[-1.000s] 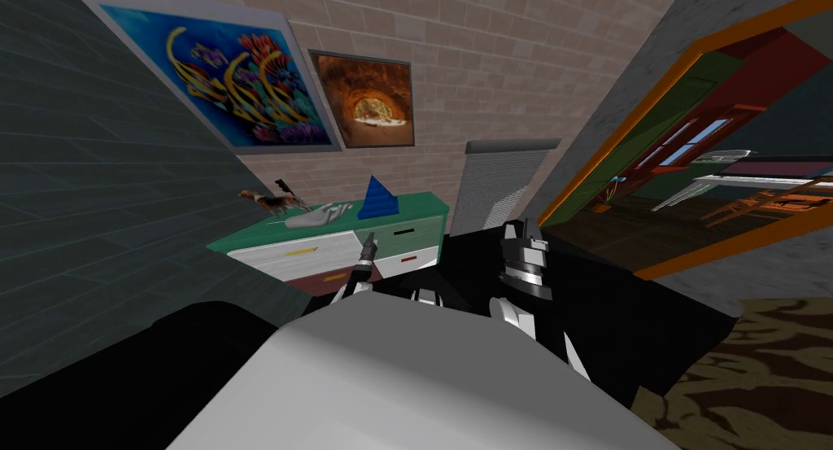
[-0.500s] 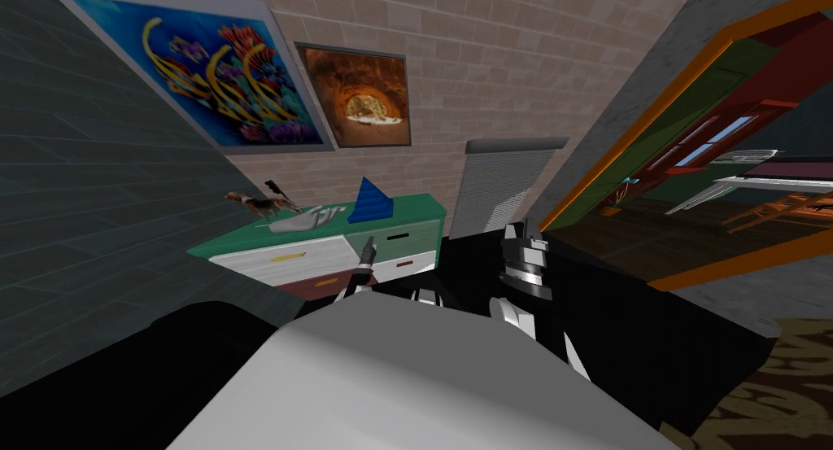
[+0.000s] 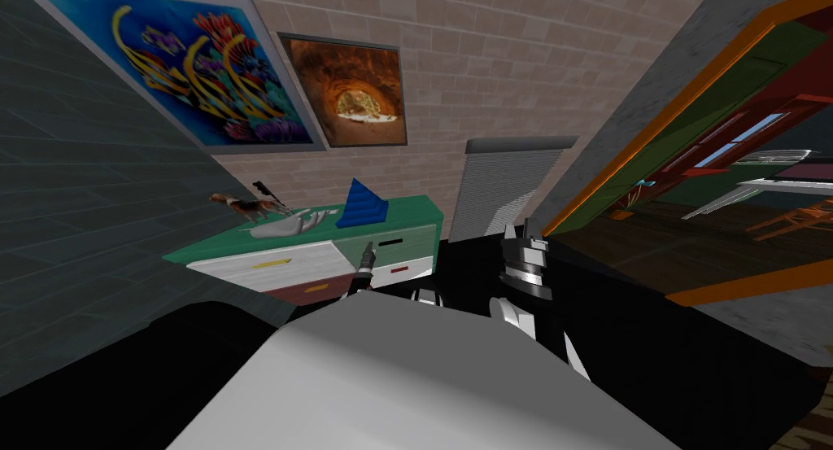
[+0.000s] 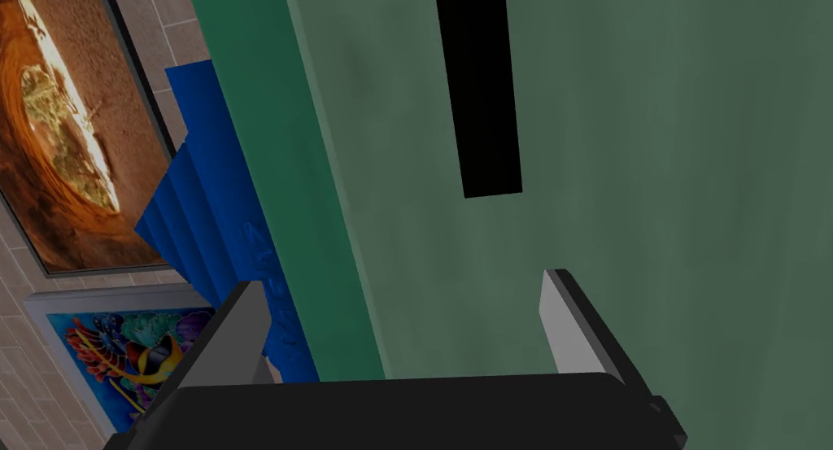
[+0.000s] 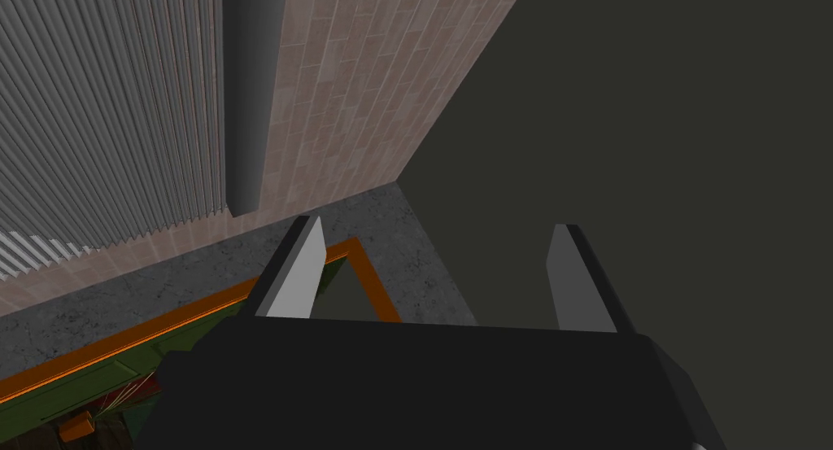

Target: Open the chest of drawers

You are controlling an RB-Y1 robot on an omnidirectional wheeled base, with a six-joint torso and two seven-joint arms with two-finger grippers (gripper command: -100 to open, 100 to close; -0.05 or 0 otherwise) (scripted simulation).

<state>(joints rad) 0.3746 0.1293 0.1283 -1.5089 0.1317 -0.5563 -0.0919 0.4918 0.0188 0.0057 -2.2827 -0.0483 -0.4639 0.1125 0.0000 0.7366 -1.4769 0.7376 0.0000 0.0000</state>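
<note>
A low chest of drawers (image 3: 325, 262) with a green top stands against the brick wall ahead and to my left. Its fronts are white, green and dark red, each with a small bar handle. My left gripper (image 3: 368, 252) reaches toward the green upper drawer front (image 4: 634, 185). In the left wrist view that gripper (image 4: 403, 315) is open and close to this front, a little short of its black bar handle (image 4: 480, 87). My right gripper (image 3: 525, 229) is raised to the right of the chest, and in its own wrist view the right gripper (image 5: 431, 274) stands open and holds nothing.
On the chest's top sit a blue stepped pyramid (image 3: 362, 203), a pale hand-shaped figure (image 3: 293, 223) and a small dog figure (image 3: 236, 205). Two pictures (image 3: 350, 91) hang above. A ribbed grey panel (image 3: 504, 189) stands right of the chest. An orange-framed doorway (image 3: 732, 168) opens further right.
My view has moved forward, so the chest and pictures slid left and the doorway spread wider. My left gripper sits a little closer to the drawer fronts. The right arm looks unchanged.
</note>
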